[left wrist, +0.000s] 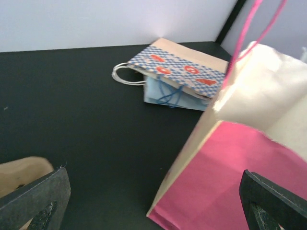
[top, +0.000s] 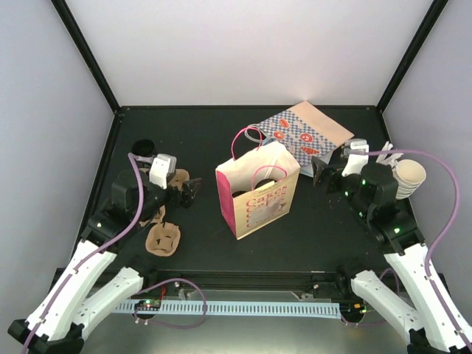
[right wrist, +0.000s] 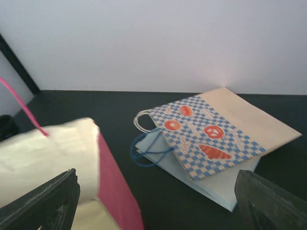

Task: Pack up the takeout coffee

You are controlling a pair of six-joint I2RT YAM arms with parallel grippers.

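The pink bag [top: 259,200] stands upright mid-table, its mouth open upward and its pink handles raised. Dark round shapes show inside its mouth; I cannot make out the takeout coffee among them, so it is hidden. My left gripper [top: 193,190] sits just left of the bag, open and holding nothing. In the left wrist view its fingers [left wrist: 36,201] frame the bag's pink side [left wrist: 240,182]. My right gripper [top: 322,173] hovers just right of the bag's top, open and holding nothing. The right wrist view shows the bag's cream rim [right wrist: 48,153] at lower left.
Flat checkered and pale blue bags [top: 310,133] lie at the back right. A stack of cream cups [top: 409,177] stands behind my right arm. Brown cardboard carriers [top: 164,237] lie by my left arm, and a small black cup [top: 144,146] sits at the back left.
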